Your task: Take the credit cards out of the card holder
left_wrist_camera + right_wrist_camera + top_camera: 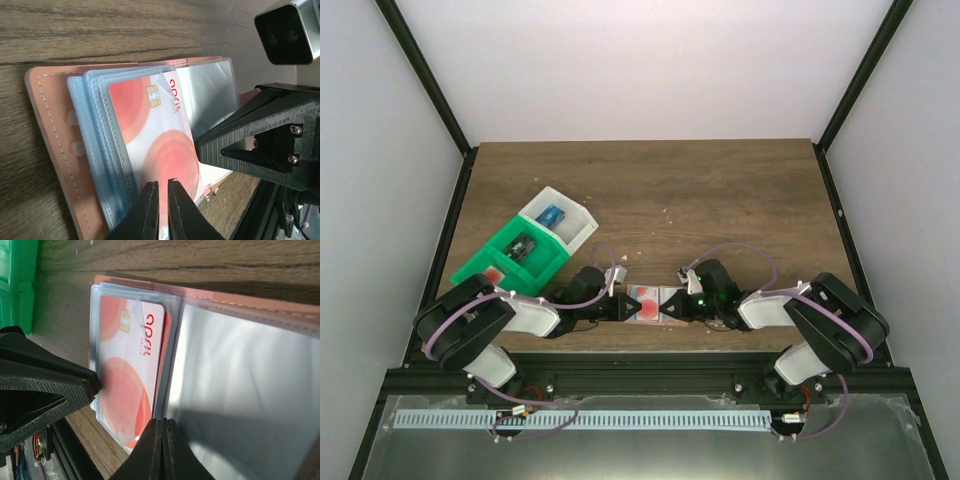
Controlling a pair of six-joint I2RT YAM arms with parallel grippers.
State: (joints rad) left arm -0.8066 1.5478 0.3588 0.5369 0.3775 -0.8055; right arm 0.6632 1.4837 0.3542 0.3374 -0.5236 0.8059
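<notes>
The card holder (665,306) lies open near the table's front edge, between both grippers. Its salmon cover (47,150) and clear blue sleeves show in the left wrist view. A red and white credit card (155,125) sits in the top left sleeve. My left gripper (163,182) is all but shut, a thin slit between its jaws, its tips over the card's near end with nothing clamped. My right gripper (163,421) is shut, its tips on the clear sleeve (240,390) beside the centre fold. A blue card (553,215) and a dark card (523,247) lie in trays.
A green tray (510,258) and a white tray (570,225) stand at the left, behind my left arm. The green tray (15,285) edges into the right wrist view. The two grippers face each other closely across the holder. The table's front edge is just beyond the holder.
</notes>
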